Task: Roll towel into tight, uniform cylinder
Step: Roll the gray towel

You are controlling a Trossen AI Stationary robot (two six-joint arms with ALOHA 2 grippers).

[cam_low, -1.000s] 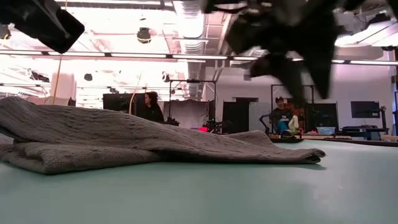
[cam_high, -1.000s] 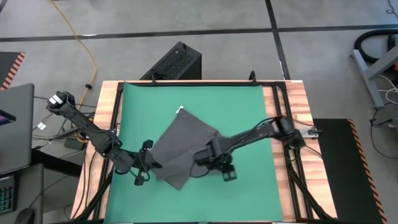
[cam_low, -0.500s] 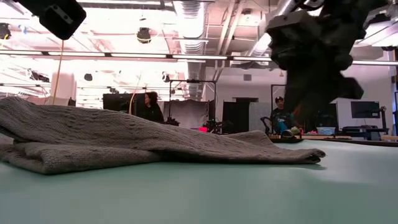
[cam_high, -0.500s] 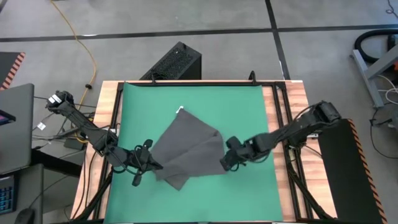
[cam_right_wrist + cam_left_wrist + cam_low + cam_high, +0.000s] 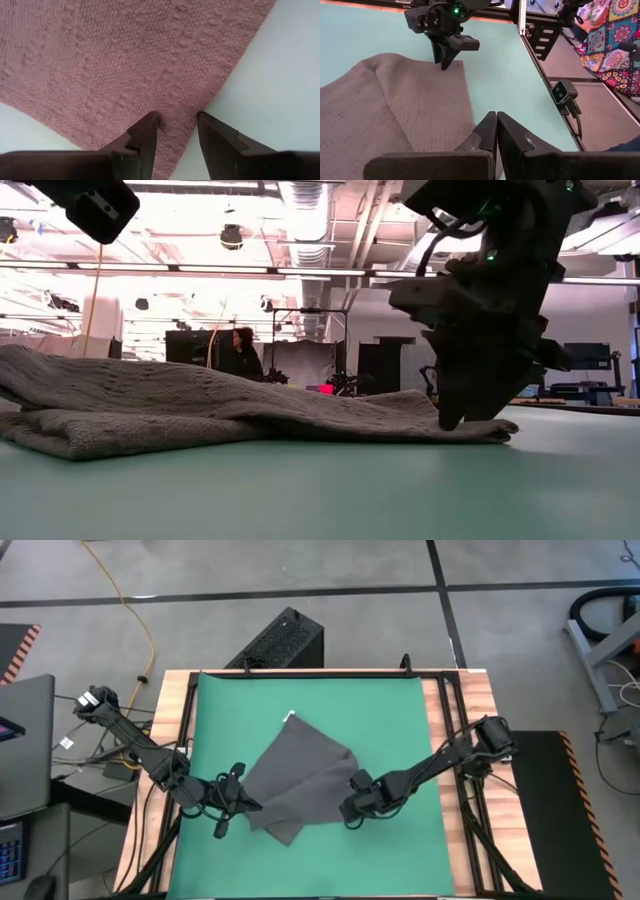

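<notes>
My right fingers (image 5: 175, 132) straddle the towel's (image 5: 300, 780) right corner on the green mat (image 5: 390, 710), spread to pinch it; my left fingers (image 5: 496, 131), pressed together, hover above its left edge.

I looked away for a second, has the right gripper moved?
Yes. In the low view the right gripper has come down toward the mat, and now sits at the towel's right corner.
</notes>
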